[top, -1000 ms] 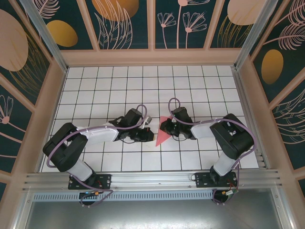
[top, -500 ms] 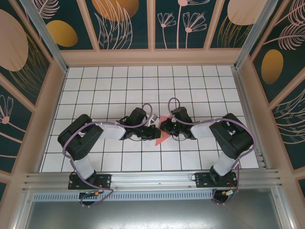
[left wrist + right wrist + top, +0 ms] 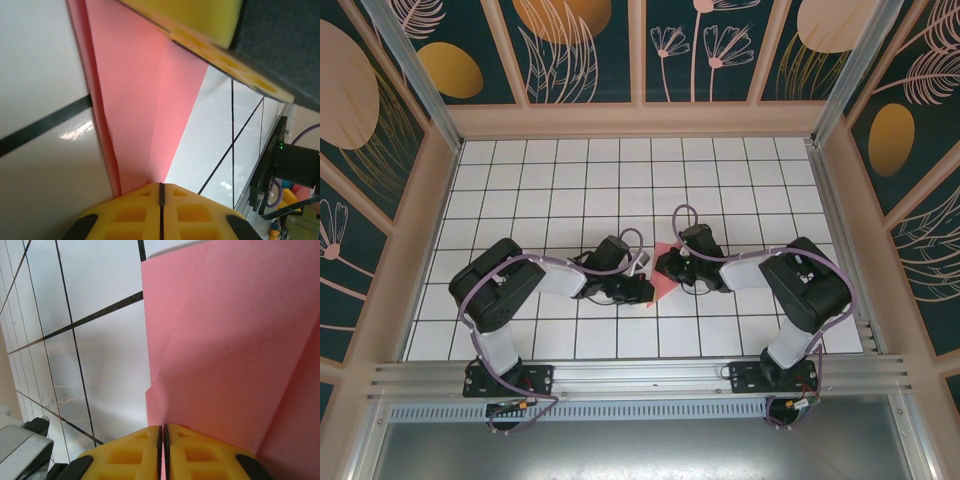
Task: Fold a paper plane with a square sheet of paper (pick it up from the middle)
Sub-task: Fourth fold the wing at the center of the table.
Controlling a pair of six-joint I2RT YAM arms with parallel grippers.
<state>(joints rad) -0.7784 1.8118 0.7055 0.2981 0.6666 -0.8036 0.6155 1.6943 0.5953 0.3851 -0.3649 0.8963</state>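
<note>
At three o'clock the right tool [image 3: 163, 432], slightly open, pins the paper [image 3: 240, 340]. Opposite, the left tool [image 3: 160, 192], closed, likely creases it.

White grid-tiled table [image 3: 520, 180], folded pink paper [image 3: 664, 284] flat near its middle

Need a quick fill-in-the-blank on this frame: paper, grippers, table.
1. The folded paper is ___ in colour.
2. The left gripper has its jaws ___.
3. The table is white with ___ grid lines.
Missing words: pink; shut; black.
</note>
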